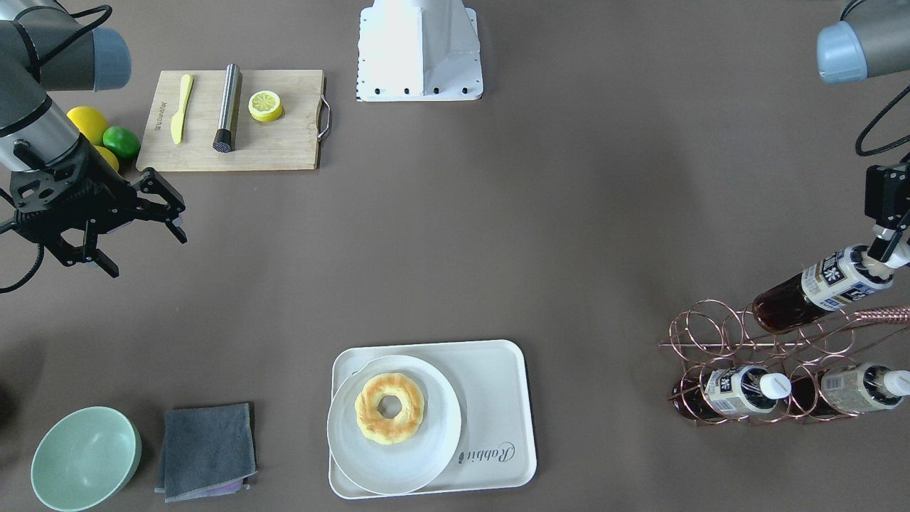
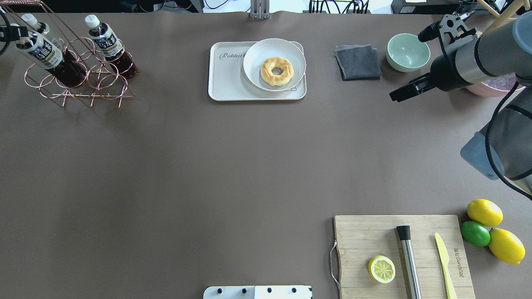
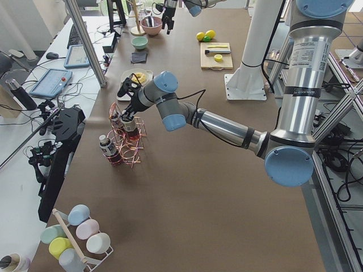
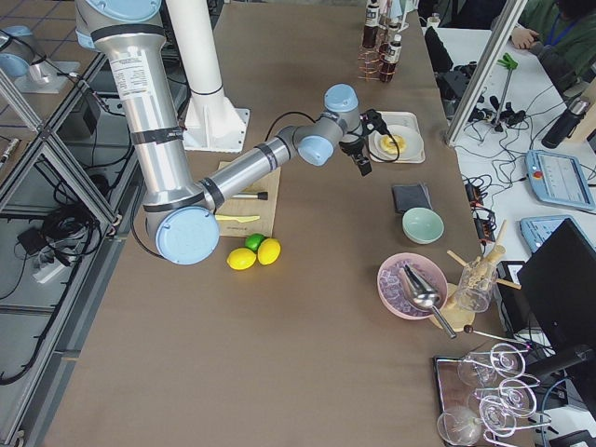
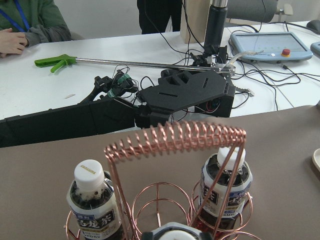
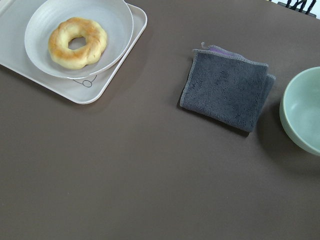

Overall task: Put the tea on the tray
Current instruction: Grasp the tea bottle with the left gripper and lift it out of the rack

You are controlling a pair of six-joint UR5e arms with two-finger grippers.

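Observation:
The tea bottle (image 1: 825, 284) is being lifted, tilted, out of a copper wire rack (image 1: 718, 334) and also shows in the overhead view (image 2: 45, 56). My left gripper (image 1: 884, 257) is shut on its white cap (image 5: 167, 234). Two more alike bottles (image 1: 739, 390) (image 1: 853, 387) stand upright in the rack's rings. The cream tray (image 1: 498, 370) carries a round white plate (image 1: 426, 462) with a doughnut on its left part; the tray's right part is bare. My right gripper (image 1: 146, 252) is open and empty, hovering far off at the table's other side.
A wooden cutting board (image 1: 277, 146) holds a lemon half, a yellow knife and a steel muddler. Lemons and a lime (image 1: 121, 142) lie beside it. A green bowl (image 1: 85, 459) and a grey cloth (image 1: 206, 448) sit next to the tray.

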